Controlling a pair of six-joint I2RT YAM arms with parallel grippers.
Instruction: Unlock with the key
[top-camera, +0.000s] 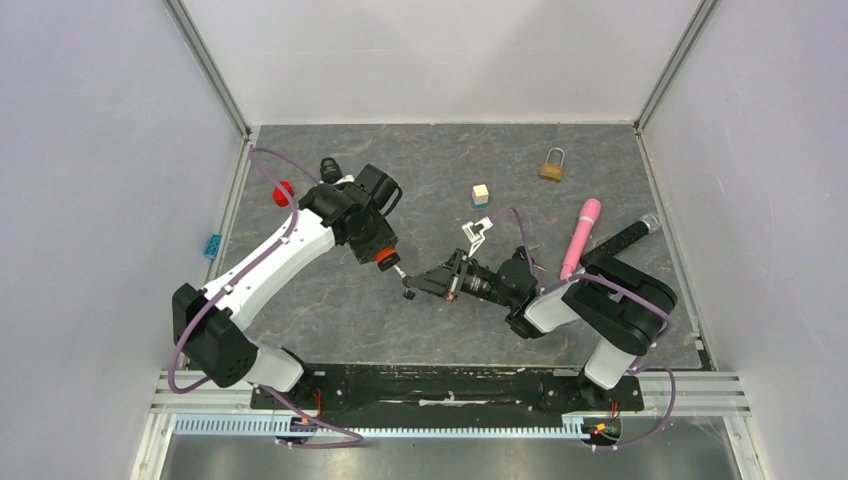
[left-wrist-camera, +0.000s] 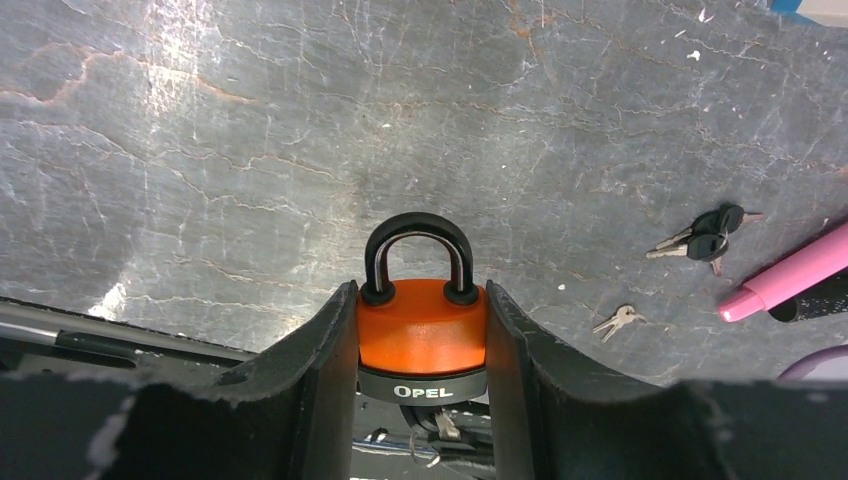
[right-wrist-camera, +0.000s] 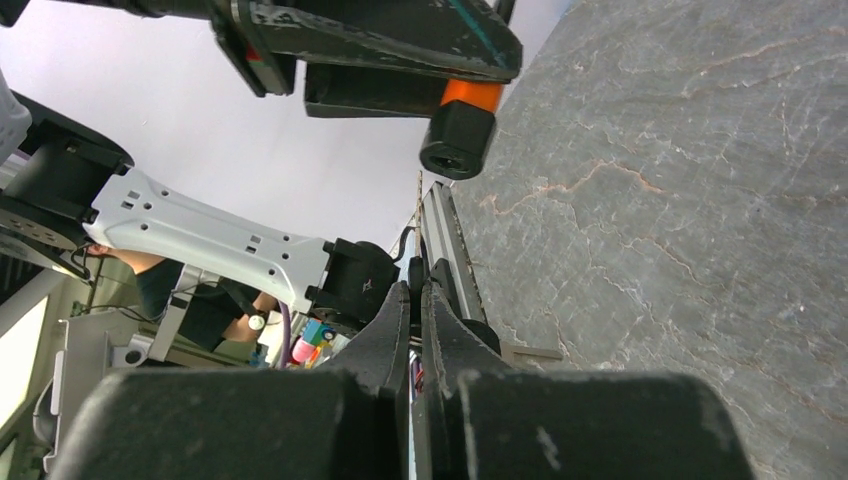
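Orange plastic covers the body of the padlock (left-wrist-camera: 422, 325), which is held clear of the grey tabletop (left-wrist-camera: 250, 130) near its middle. The left hand (left-wrist-camera: 420, 292) is clamped on the padlock's two flanks.

In the left wrist view, the black shackle shows beyond the body. A dark base band lettered OPEL lies nearest the camera. Both shackle legs sit down in their sockets, so the padlock reads as not yet unlocked.

The right hand (right-wrist-camera: 415, 295) has its fingers pressed together on a key (right-wrist-camera: 418, 215). The key is seen edge-on as a thin metal strip rising toward the padlock's base. From the right wrist, the keyhole face shows as a dark, apparently unoccupied slot. The key tip lies just beside the base, not inside it. How well the tip lines up with the slot cannot be told.

**Done, as judged from these views:**
- The padlock is lifted and presented.
- The key is gripped and brought close.

**Left to do:**
- Align the blade with the slot and insert it.
- Turn the key.
- Free the shackle.

Elsewhere on the tabletop lie spare keys (left-wrist-camera: 705, 235), a pink pen (left-wrist-camera: 790, 275) and, toward the far edge, a brass lock (top-camera: 552, 165), all well apart from both hands.
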